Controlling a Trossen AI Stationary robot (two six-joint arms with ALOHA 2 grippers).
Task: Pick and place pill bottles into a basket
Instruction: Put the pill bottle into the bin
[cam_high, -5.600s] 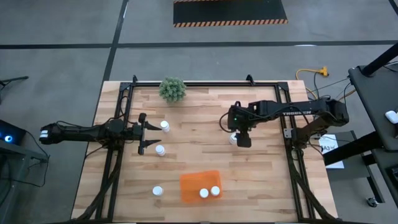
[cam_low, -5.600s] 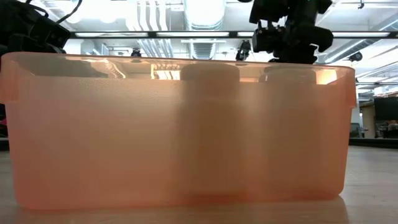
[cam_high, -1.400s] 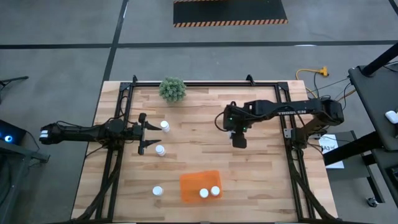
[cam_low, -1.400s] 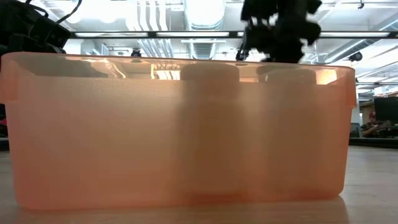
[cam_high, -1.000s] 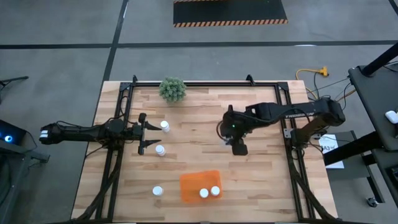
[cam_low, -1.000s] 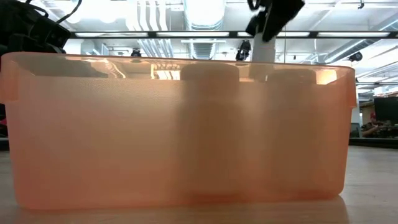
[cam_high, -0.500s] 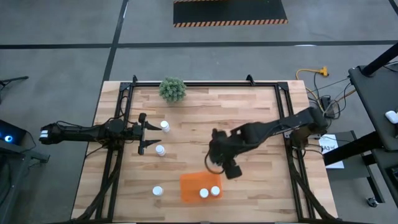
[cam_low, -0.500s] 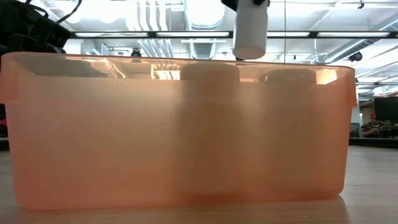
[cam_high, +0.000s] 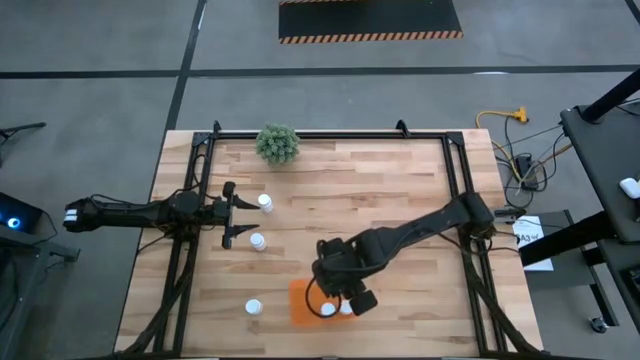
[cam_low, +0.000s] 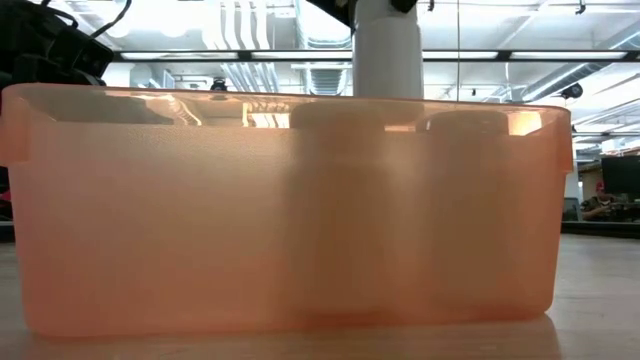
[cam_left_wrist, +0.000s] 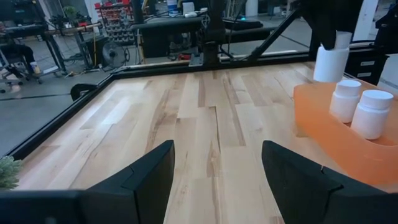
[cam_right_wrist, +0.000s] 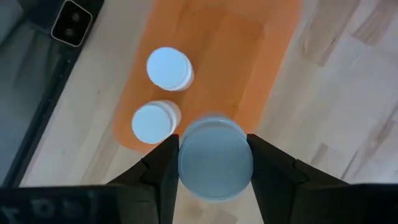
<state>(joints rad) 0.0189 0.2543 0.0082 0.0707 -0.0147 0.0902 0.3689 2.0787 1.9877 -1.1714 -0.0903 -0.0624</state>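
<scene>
Right gripper (cam_right_wrist: 214, 163) is clamped on a pill bottle (cam_right_wrist: 215, 157), fingers (cam_right_wrist: 163, 168) pressed on either side of it, holding it upright over the orange basket (cam_high: 303, 296). In the low view the held bottle (cam_low: 387, 50) hangs above the basket rim (cam_low: 285, 100), not yet inside. From the left wrist view it sits at the far edge of the basket (cam_left_wrist: 317, 124), under the dark gripper. Two bottles already stand upright in the basket, side by side near one end (cam_right_wrist: 168, 67) (cam_right_wrist: 153, 122); in the high view they show just beside the right gripper (cam_high: 345, 297). Three more bottles are out on the wooden table (cam_high: 400, 180): two near the left gripper (cam_high: 236, 215), one (cam_high: 264, 202) beside its upper finger and one (cam_high: 258, 241) beside its lower finger, neither touched; a third (cam_high: 253, 307) stands alone just left of the basket. Left gripper is parked at the table's left side, jaws apart, holding nothing. A small green plant (cam_high: 277, 143) sits at the table's back edge, well apart from everything.
</scene>
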